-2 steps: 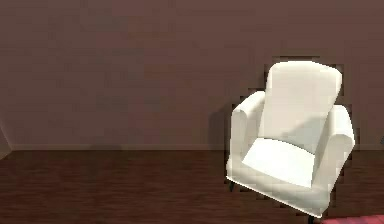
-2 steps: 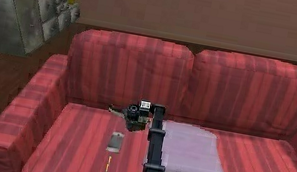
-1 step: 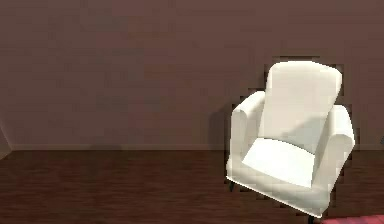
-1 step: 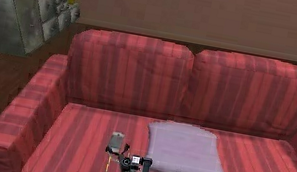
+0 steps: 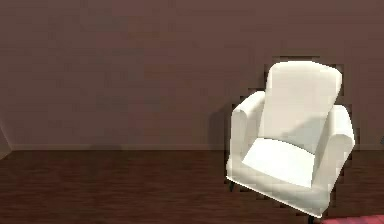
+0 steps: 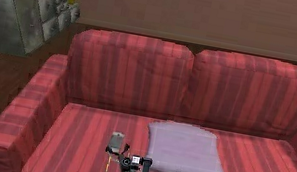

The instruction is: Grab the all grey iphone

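A white armchair (image 5: 290,135) stands at about four o'clock from the middle of the view, its back tilted toward one o'clock. A plain dark brown wall (image 5: 120,70) runs behind it and meets a dark wooden floor (image 5: 100,190) low down, toward six o'clock. A thin red strip (image 5: 366,218) sits in the five o'clock corner.

- Sofa (image 6: 257,93): the backrest closes the far side, armrests close both ends.
- Grey cushion (image 6: 186,150) covers the seat's middle.
- Small grey thing (image 6: 117,139) and thin yellow stick (image 6: 108,166) lie near the gripper (image 6: 124,159).
- Armchair (image 5: 290,130) stands at the forward view's right; the floor (image 5: 100,185) left of it is bare.
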